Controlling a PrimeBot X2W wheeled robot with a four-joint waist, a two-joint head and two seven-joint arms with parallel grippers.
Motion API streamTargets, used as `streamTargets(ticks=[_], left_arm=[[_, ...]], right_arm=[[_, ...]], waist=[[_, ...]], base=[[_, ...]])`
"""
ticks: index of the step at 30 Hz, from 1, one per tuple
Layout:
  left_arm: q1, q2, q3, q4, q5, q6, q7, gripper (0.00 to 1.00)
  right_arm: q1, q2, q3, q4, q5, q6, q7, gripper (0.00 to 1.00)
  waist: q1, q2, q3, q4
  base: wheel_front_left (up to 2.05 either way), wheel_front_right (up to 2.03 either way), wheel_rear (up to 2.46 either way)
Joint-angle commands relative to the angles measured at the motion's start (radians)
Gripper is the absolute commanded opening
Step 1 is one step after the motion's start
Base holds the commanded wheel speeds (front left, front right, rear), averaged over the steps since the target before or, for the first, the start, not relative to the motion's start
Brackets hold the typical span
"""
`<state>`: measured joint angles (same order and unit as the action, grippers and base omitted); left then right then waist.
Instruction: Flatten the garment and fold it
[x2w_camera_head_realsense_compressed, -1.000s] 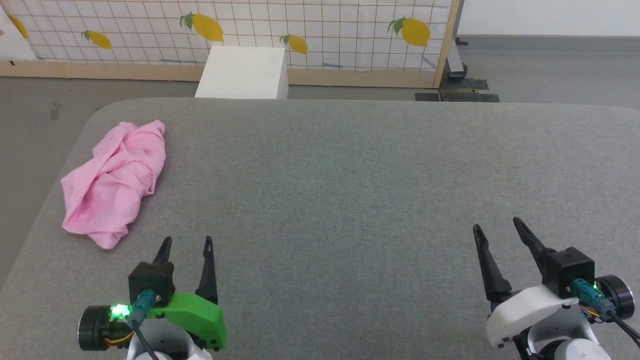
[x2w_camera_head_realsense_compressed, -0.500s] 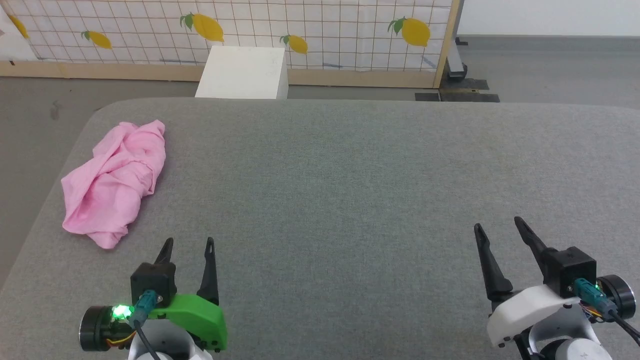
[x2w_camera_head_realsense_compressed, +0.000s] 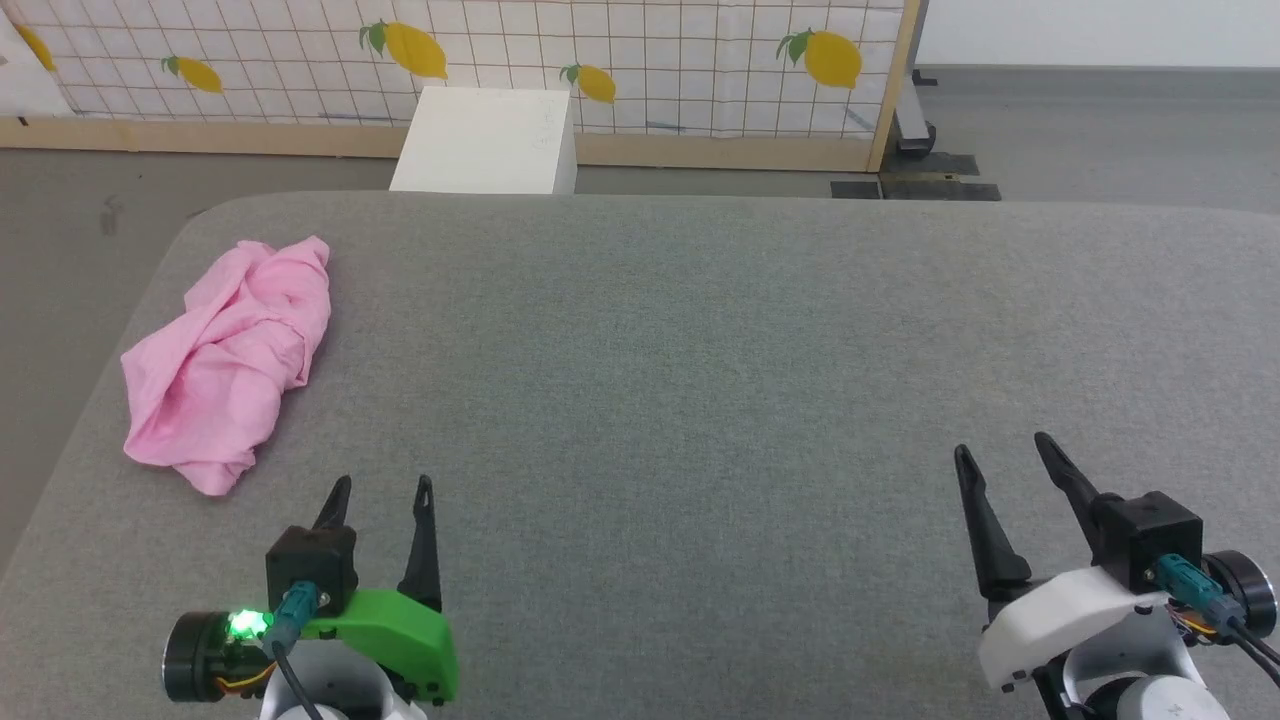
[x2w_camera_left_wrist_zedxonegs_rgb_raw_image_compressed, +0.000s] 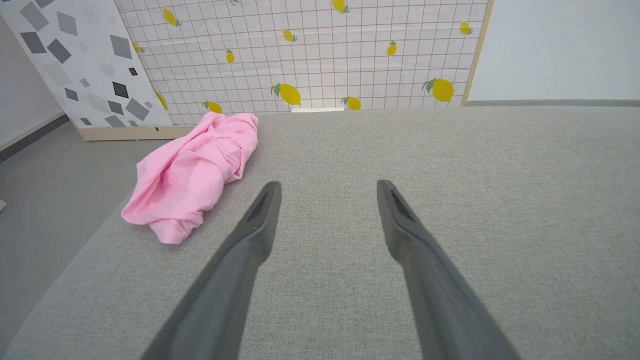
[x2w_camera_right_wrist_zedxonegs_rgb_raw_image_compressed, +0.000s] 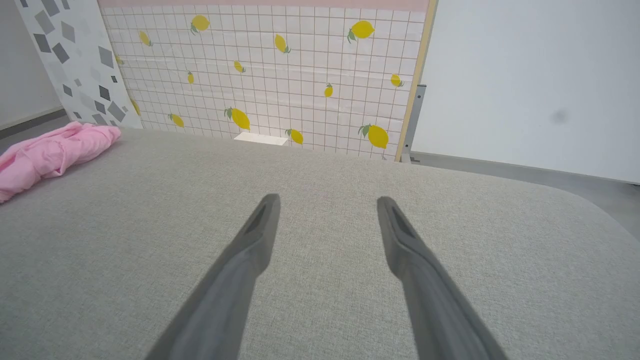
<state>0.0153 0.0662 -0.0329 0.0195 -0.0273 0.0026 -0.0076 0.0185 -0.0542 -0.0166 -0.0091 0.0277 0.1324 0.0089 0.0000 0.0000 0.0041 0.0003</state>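
We get bright, even light with barely a shadow. Our head view is sharp; our wrist views bow at the edges, near fingers (x2w_camera_left_wrist_zedxonegs_rgb_raw_image_compressed: 225, 290) slightly soft.

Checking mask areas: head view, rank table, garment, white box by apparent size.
1. table
2. garment
3. white box; it stands farther from the camera, so its true size is unsure.

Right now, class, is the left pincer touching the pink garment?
Apart. The head view shows bare grey surface between the open left pincer and the garment.
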Motion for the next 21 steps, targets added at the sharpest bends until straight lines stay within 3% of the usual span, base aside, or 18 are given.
streamTargets(ticks=[1, 10, 21], left_arm=[[-0.008, 0.009, -0.002, 0.002, -0.004, 0.009, -0.008, 1.00], [-0.015, 0.019, -0.011, 0.009, -0.006, 0.013, -0.010, 1.00], [-0.015, 0.042, -0.017, 0.019, 0.000, 0.026, -0.017, 1.00]], right_arm=[[-0.021, 0.002, -0.003, -0.006, 0.007, -0.001, 0.002, 1.00], [-0.013, 0.002, 0.006, -0.010, 0.017, -0.001, 0.006, 1.00], [0.020, 0.003, 0.011, -0.021, 0.042, -0.001, 0.009, 1.00]], waist=[[0.0000, 0.0000, 0.001, 0.001], [0.0000, 0.0000, 0.000, 0.029], [0.0000, 0.0000, -0.017, 0.133]], base=[[0.00, 0.00, 0.00], [0.00, 0.00, 0.00], [0.00, 0.00, 0.00]])
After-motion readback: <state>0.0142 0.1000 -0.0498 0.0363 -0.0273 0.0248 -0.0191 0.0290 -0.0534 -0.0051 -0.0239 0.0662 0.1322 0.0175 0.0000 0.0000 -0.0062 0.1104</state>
